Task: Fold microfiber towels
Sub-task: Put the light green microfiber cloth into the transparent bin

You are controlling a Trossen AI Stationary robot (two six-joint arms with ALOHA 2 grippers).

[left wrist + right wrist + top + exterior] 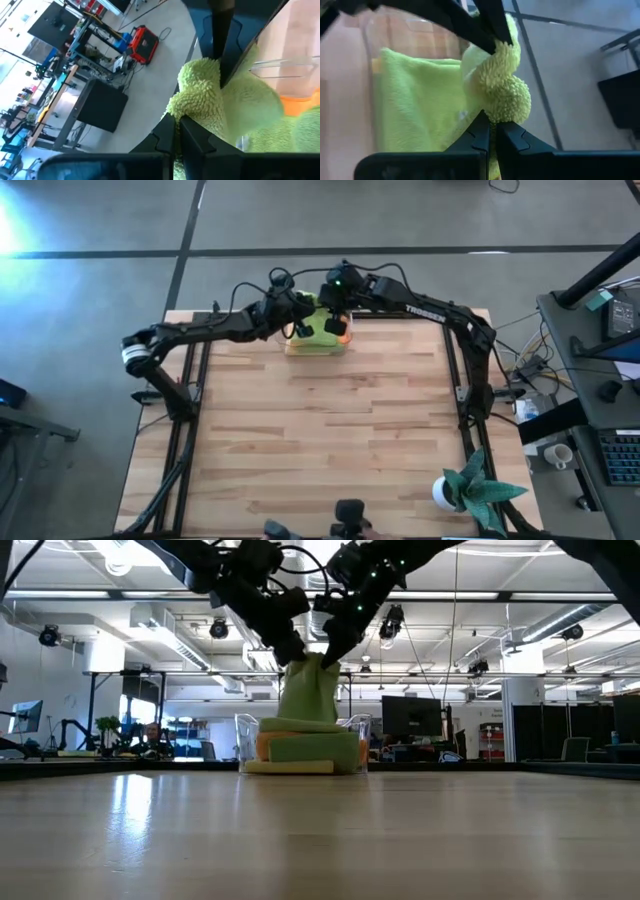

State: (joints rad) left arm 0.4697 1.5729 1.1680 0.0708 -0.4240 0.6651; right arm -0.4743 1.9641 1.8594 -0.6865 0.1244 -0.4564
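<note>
While a lime green towel (306,690) is hanging in a bunched drape above the clear plastic bin (358,730), both pincers are pinching its upper edge. The left pincer (200,107) is clamped on one bunched corner, and the right pincer (492,82) is closed on another bunch just beside it, so the two are nearly touching over the bin. Below the raised cloth, the bin is sitting at the far edge of the counter (320,440), holding an orange towel (263,747) and another green towel (315,750); a pale yellow towel (290,767) is lying flat at the bottom. How neatly those are folded cannot be told from these views. Judging by this, the task is somewhere in its middle: one towel is in hand and not yet laid out on the bare counter or creased, and the rest are waiting in the bin. A teal plant (478,490) is standing at the counter's near right corner, well apart.
</note>
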